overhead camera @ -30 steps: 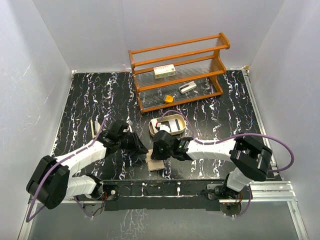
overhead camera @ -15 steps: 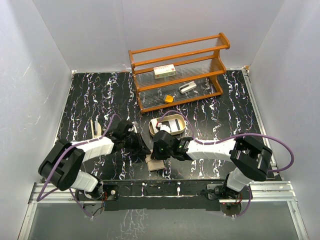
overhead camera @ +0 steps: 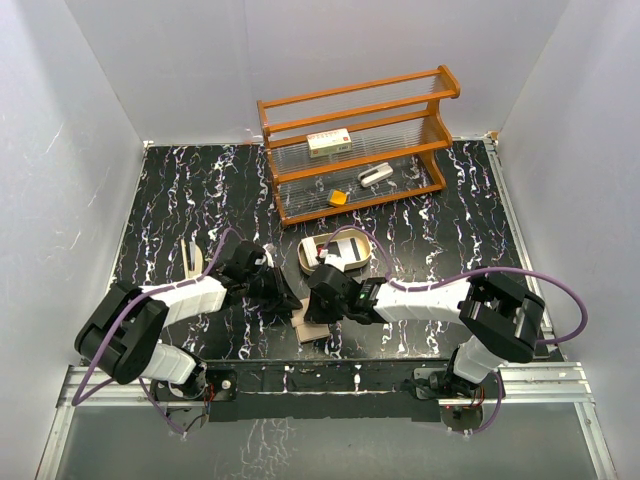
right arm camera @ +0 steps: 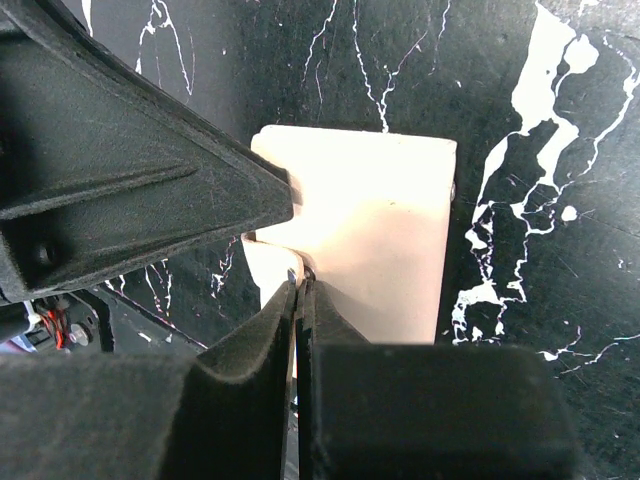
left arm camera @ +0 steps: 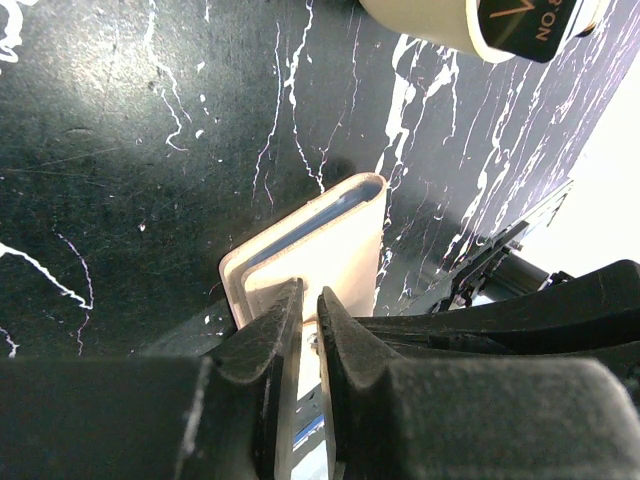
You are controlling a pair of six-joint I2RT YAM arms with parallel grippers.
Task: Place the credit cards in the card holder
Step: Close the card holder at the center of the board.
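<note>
The tan card holder (overhead camera: 312, 328) lies on the black marbled table near the front edge, between both grippers. It also shows in the left wrist view (left arm camera: 330, 235) and the right wrist view (right arm camera: 375, 230). My left gripper (overhead camera: 288, 300) (left arm camera: 308, 292) is nearly shut, around a thin pale edge of the holder at its left corner. My right gripper (overhead camera: 316, 306) (right arm camera: 300, 283) is shut on a thin flap edge of the holder by the snap. Cards lie in the oval tray (overhead camera: 306, 256), among them a dark one (left arm camera: 525, 20).
A wooden shelf (overhead camera: 355, 150) stands at the back with a white box (overhead camera: 328, 142), an orange block (overhead camera: 338, 198) and a grey item (overhead camera: 375, 176). A small pale flat thing (overhead camera: 190, 257) lies at the left. The tray rim (left arm camera: 430, 30) is just beyond the holder.
My left gripper has moved down a little at the card holder's left corner. The right gripper has stayed on the holder.
</note>
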